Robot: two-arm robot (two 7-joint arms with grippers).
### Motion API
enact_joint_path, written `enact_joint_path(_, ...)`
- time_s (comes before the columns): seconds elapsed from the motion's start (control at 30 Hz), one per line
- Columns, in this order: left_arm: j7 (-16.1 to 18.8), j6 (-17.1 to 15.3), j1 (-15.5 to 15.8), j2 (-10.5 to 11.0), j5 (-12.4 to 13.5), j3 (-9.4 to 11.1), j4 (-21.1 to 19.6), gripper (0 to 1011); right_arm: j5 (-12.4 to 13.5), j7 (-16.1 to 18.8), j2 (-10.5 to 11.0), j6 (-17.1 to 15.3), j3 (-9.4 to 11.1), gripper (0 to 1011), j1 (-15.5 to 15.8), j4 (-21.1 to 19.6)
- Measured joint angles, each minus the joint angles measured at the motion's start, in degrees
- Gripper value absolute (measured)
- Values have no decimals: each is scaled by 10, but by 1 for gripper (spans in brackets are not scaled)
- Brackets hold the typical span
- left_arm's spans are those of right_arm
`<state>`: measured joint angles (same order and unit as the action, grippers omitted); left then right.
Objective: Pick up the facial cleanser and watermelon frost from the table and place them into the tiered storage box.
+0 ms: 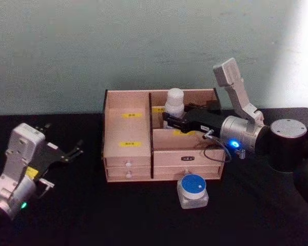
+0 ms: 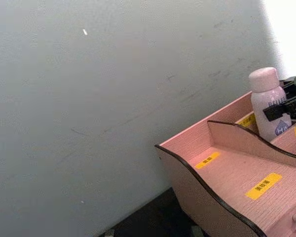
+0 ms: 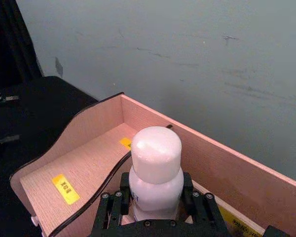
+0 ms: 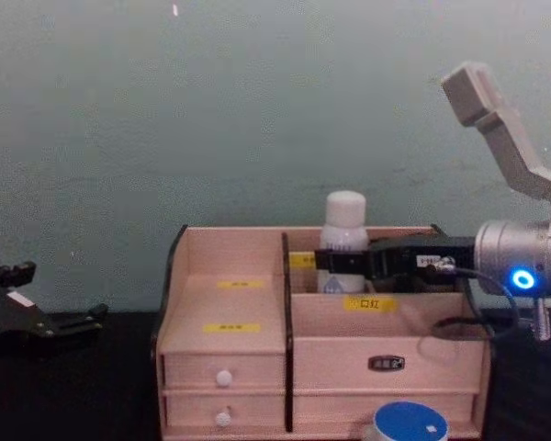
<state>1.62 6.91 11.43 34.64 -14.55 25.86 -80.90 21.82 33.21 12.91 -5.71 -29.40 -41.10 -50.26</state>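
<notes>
My right gripper [image 1: 169,121] reaches in from 3 o'clock over the light wooden, dark-edged, yellow-labelled tiered storage box [image 1: 114,154]. Its jaws are closed round the body of the white, round-capped plastic facial cleanser bottle [image 1: 174,102]. The bottle stands upright in the rear compartment, just right of the centre divider [image 1: 151,133], toward 12 o'clock. Whether its base touches the floor there I cannot tell. The watermelon frost [image 1: 193,188], a small clear jar with a round blue lid, sits on the black table [image 1: 92,215] at 5 o'clock of the box, just in front of the drawers [image 1: 187,171]. My left gripper [image 1: 61,141] rests at 9 o'clock, well apart, jaws spread and empty.
</notes>
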Motion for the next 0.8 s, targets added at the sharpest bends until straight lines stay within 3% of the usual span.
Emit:
enact_joint_path(0.23,0,0,0,0,0,0,0,1001,0,0,0,-2,0,622,0,0)
enact_joint_path(0.53,0,0,0,0,0,0,0,1001,0,0,1,-2,0,908,0,0)
enact_joint_path(0.7,0,0,0,0,0,0,0,1001,0,0,1,-2,0,1002,0,0)
enact_joint_path(0.8,0,0,0,0,0,0,0,1001,0,0,1,-2,0,1000,0,0)
